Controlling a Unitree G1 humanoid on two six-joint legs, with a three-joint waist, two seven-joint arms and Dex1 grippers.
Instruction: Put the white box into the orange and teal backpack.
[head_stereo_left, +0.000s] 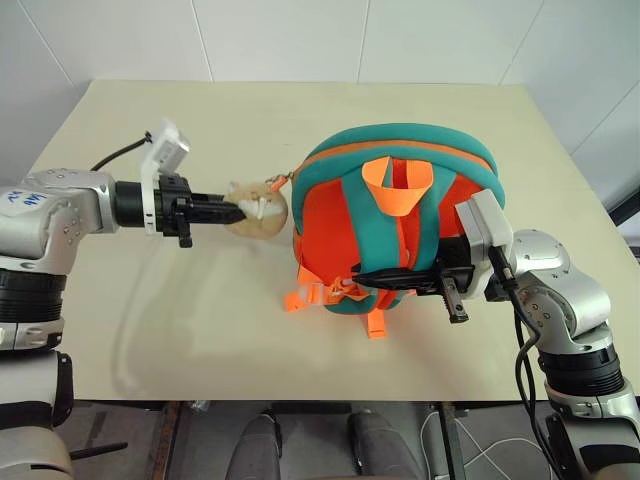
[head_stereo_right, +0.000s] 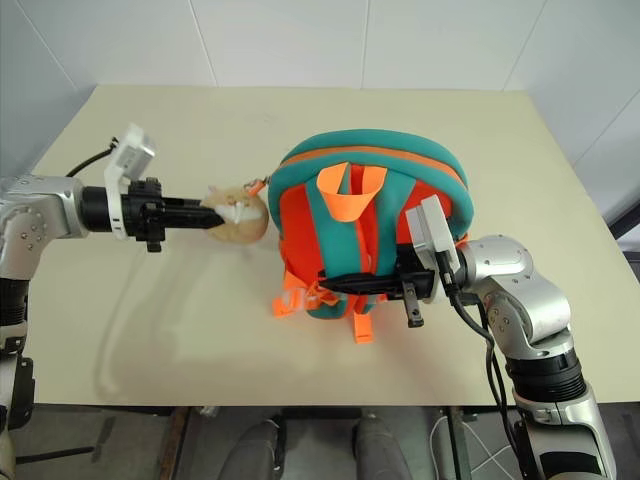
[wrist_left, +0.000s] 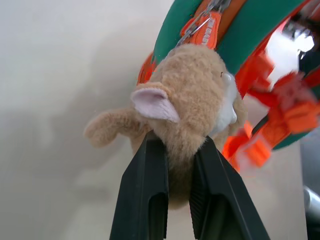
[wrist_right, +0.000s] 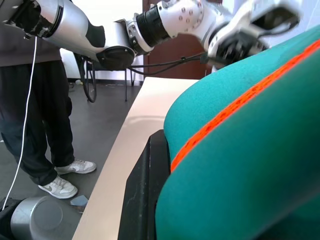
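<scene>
The orange and teal backpack (head_stereo_left: 400, 215) stands at centre frame on the worktop (head_stereo_left: 180, 330). The left claw (head_stereo_left: 238, 212) is clamped on its plush hamster (head_stereo_left: 262, 212) at centre left. The right claw (head_stereo_left: 365, 275) is clamped on the backpack's lower front at centre right.

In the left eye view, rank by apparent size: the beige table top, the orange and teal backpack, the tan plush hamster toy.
1. Beige table top, largest.
2. Orange and teal backpack.
3. Tan plush hamster toy, smallest; the left end effector covers part of it, but the ranking stands.
</scene>
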